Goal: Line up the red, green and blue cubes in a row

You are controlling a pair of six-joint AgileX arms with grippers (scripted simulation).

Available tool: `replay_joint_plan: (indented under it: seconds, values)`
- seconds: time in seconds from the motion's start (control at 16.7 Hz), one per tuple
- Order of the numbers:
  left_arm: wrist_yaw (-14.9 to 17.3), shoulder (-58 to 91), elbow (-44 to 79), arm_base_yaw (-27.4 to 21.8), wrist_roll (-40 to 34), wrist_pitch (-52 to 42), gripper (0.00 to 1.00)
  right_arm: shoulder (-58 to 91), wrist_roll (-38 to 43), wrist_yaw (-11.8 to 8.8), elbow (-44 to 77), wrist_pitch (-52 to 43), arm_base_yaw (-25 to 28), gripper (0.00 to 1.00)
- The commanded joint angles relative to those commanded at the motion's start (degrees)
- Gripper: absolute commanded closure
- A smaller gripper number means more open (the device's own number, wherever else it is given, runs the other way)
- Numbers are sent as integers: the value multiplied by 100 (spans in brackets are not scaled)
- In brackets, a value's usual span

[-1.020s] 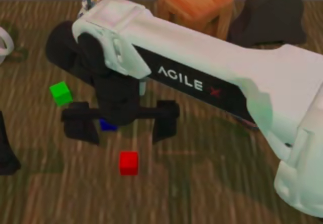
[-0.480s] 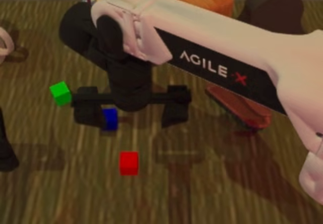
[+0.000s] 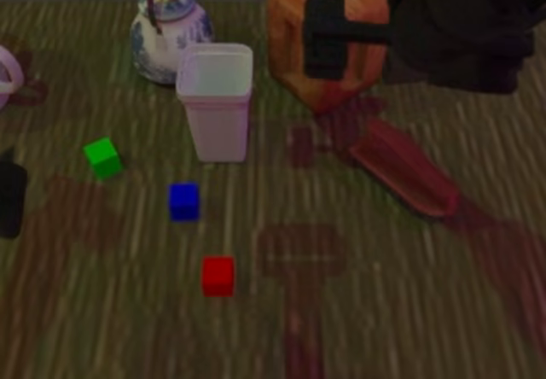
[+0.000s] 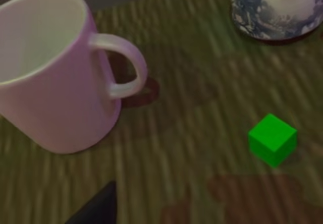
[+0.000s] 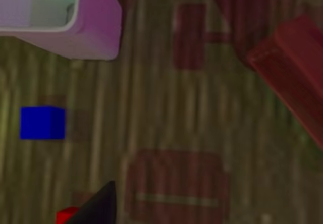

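Note:
Three small cubes lie apart on the wooden table, left of centre. The green cube [image 3: 102, 157] [image 4: 272, 139] is farthest left, the blue cube [image 3: 183, 201] [image 5: 42, 122] sits right of it and nearer, and the red cube [image 3: 217, 276] [image 5: 65, 216] is nearest the front. They do not yet form a line. My right gripper [image 3: 401, 29] hangs open and empty high at the back right, over the wooden box. One of its fingers [image 5: 101, 209] shows in the right wrist view. My left gripper [image 3: 7, 200] is open, moving toward the back at the left edge, near the green cube.
A white bin [image 3: 215, 106] stands behind the blue cube, with a blue-and-white teapot [image 3: 166, 29] behind it. A large wooden box [image 3: 358, 76] and a dark object are at the back right. A red tray-like piece [image 3: 401, 170] lies right of centre. A pale mug [image 4: 50, 72] stands far left.
My right arm has pulled away from above the blue cube, up and to the back right, uncovering the bin and teapot. The blue cube stays on the table. The other cubes have not moved.

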Motion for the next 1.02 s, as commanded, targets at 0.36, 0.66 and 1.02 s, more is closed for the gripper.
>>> replay_joint_plan:
  seconds: [0.36,0.66,1.02]
  values:
    - [-56,3542,2769,-193,1370,-2015,0,-3945,-1480,57,-3747,1941,-1486,0]
    - [-79,6295,4998,-346,2433,-3544,0,-6734,-2551,-212,-6692,3615,-2582,0]
    - [-37,8557,7084,-479,3316,-4682,0,-8897,-3377,-738,-9017,5375,-3462,0]
